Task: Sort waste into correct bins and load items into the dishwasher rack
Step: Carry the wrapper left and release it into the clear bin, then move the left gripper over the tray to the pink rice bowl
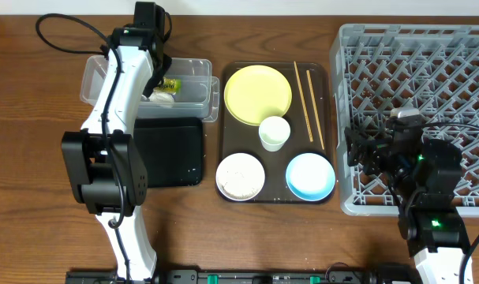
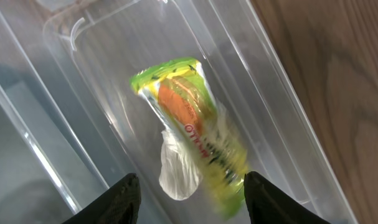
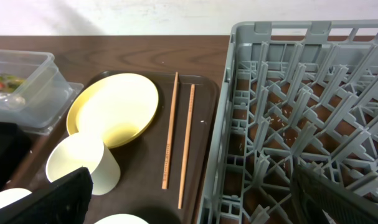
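My left gripper (image 2: 192, 199) hung over the tub (image 2: 108, 87) with jaws spread and empty. The wrapper (image 2: 195, 118) lay inside, touching the napkin (image 2: 176, 168), its long axis running away from the fingertips. My right gripper (image 3: 192, 199), likewise spread, was nearer the chopsticks (image 3: 170, 130).

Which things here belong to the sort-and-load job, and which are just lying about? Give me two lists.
Job: wrapper, napkin, tub, black tray, plate, cup, white bowl, blue bowl, chopsticks, rack.

Lying about: brown tray, which only holds the dishes; table.
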You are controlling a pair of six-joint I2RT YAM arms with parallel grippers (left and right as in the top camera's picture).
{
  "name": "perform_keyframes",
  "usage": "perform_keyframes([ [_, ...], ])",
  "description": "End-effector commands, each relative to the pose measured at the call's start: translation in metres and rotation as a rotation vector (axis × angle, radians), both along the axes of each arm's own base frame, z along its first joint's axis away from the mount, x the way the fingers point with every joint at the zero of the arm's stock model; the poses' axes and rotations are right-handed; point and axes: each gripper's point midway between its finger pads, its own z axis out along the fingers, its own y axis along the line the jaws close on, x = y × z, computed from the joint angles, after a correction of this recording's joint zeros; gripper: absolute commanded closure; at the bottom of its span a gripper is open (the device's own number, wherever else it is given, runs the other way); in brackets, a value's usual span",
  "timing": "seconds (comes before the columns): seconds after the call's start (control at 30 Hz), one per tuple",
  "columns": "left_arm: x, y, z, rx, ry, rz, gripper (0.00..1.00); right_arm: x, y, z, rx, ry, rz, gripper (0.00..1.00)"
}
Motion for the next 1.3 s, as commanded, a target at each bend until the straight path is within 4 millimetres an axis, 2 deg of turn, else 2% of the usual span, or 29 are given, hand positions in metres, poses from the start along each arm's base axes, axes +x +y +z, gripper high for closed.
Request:
perform_keyframes([
  [0.0, -0.004, 0.003, 0.004, 0.052, 0.036, -0.105, 0.44, 0.002, 0.000, 0.012, 0.014, -0.021, -0.003, 0.01],
  [0.23, -0.005, -0.018, 0.041, 0.046, 0.000, -0.398, 0.43, 0.002, 0.000, 0.012, 0.024, -0.015, -0.004, 0.01],
  [0.37, -0.008, -0.039, 0.054, 0.017, -0.016, -0.583, 0.33, -0.001, 0.001, 0.006, 0.060, 0.022, -0.021, 0.01],
  [0.67, -0.021, -0.102, 0.053, -0.121, -0.029, -0.954, 0.23, -0.001, 0.001, 0.006, 0.067, 0.023, -0.020, 0.01],
  [1.03, -0.060, -0.140, 0.051, -0.114, 0.085, -1.166, 0.20, -0.001, 0.001, 0.006, 0.067, 0.025, -0.020, 0.01],
  [1.27, -0.070, -0.163, 0.049, -0.098, 0.103, -1.268, 0.17, -0.001, 0.001, 0.006, 0.110, 0.037, -0.040, 0.01],
])
